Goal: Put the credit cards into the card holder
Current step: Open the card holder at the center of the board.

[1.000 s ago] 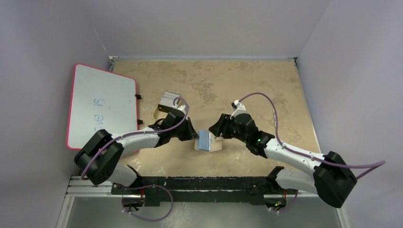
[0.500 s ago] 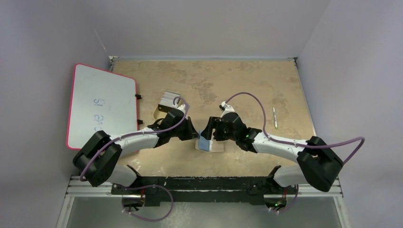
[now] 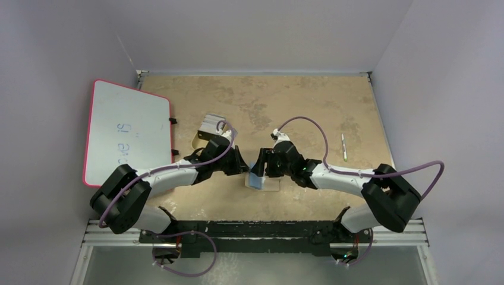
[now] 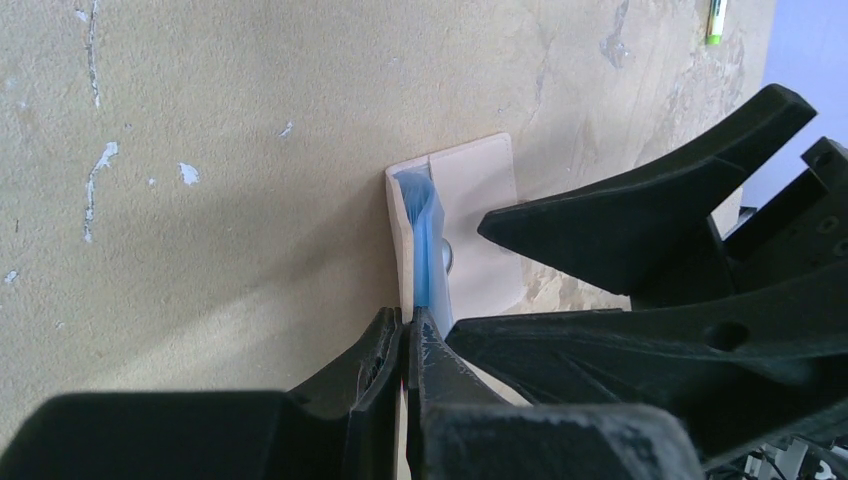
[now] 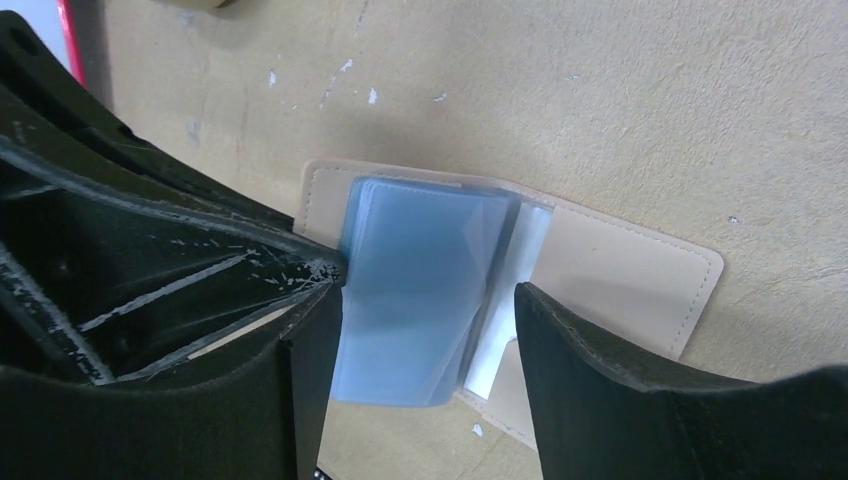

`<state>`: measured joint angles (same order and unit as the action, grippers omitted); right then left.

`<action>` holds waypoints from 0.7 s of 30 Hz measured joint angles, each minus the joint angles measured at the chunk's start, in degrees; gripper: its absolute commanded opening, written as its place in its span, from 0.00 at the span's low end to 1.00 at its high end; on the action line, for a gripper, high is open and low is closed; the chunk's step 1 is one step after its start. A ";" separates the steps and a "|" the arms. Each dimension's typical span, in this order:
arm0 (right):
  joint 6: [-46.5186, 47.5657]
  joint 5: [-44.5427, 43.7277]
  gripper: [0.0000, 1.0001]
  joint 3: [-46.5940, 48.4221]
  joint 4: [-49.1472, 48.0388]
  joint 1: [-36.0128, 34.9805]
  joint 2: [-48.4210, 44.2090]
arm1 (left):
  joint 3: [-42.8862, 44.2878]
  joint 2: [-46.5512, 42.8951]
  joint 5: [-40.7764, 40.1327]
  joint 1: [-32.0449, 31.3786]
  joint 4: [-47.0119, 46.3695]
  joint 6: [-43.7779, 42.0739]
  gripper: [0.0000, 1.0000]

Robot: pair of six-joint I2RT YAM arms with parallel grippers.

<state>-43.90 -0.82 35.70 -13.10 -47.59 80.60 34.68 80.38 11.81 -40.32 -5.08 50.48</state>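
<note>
The tan card holder (image 3: 268,182) lies open on the table between both arms, its blue-grey pockets (image 3: 257,177) raised. My left gripper (image 3: 244,168) is shut on the left flap's edge; in the left wrist view (image 4: 407,322) the flap (image 4: 470,200) stands upright. My right gripper (image 3: 262,164) is open, just above the pockets. In the right wrist view its fingers (image 5: 600,380) straddle the blue pockets (image 5: 420,290) over the holder (image 5: 620,260). A pale grey stack of credit cards (image 3: 213,123) sits behind the left arm.
A pink-framed whiteboard (image 3: 128,130) lies at the left. A small yellow tray (image 3: 200,141) sits under the card stack. A green-tipped pen (image 3: 343,147) lies at the right, also in the left wrist view (image 4: 716,18).
My right arm has swung left and brought its open gripper over the holder's blue pockets, uncovering the pen. My left gripper has kept its hold on the flap.
</note>
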 measured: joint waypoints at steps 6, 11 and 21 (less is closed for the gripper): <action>0.02 0.07 0.70 0.00 -0.63 -0.02 1.70 | 0.00 -0.04 0.17 0.00 -0.13 0.48 0.00; 0.02 -0.02 0.69 0.00 -0.87 -0.02 2.78 | 0.00 -0.07 0.09 0.04 0.07 0.96 0.00; 0.07 -6.40 0.59 0.44 5.40 -0.02 2.60 | 0.00 -0.31 -0.07 0.04 0.13 0.87 0.00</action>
<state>-43.83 -7.22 36.14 -7.70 -47.62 83.20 34.68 80.07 11.75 -40.27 -4.95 51.35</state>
